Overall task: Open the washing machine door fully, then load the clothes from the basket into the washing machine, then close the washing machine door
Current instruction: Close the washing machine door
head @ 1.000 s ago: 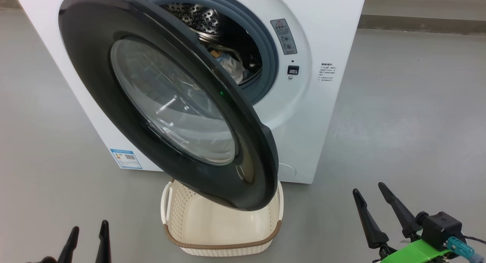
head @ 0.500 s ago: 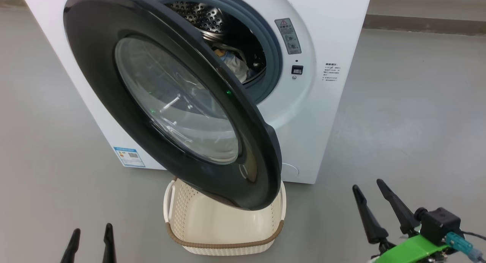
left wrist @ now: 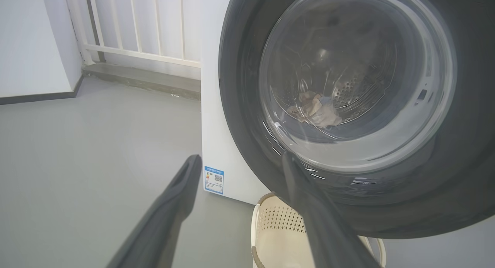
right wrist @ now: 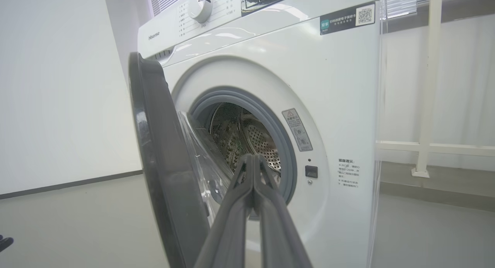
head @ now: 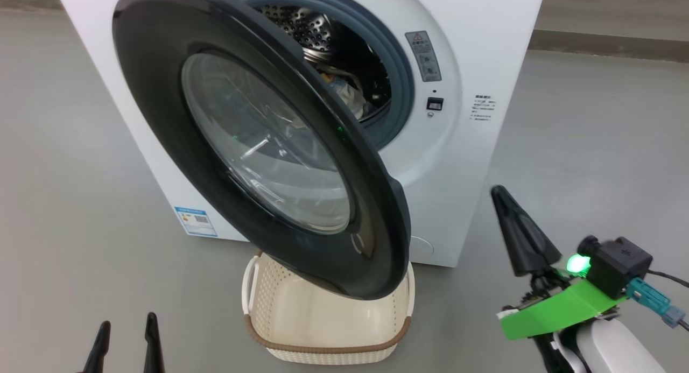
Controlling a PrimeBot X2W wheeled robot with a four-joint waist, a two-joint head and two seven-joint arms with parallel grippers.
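- The washing machine (head: 473, 50) is seen with its steel drum (head: 301, 26) exposed; the clothes (head: 350, 96), a small heap of pale and light blue cloth, are lying low inside the drum.
- The same heap is seen through the door glass in the left wrist view (left wrist: 315, 111).
- The washing machine door (head: 161, 120) is held partly open, swung out on its hinge at the robot's left, and its lower edge overhangs the back of the basket.
- The basket (head: 323, 351) is set on the floor (head: 592, 147) just before the machine; only bare cream plastic is shown in its visible inside.
- The left claw (head: 128, 320) is kept low at the lower left, its fingers narrowly apart and nothing between them.
- The right claw (head: 500, 195) is pressed closed, finger against finger, with nothing gripped; it is pointed at the door opening in the right wrist view (right wrist: 252, 159).
- Against half a second ago, the right claw has been raised and its two spread fingers brought together.
- A green light (head: 577, 264) is now lit on the right wrist.
- The whole head view has shifted slightly, so the camera has moved; the door's angle is unchanged.
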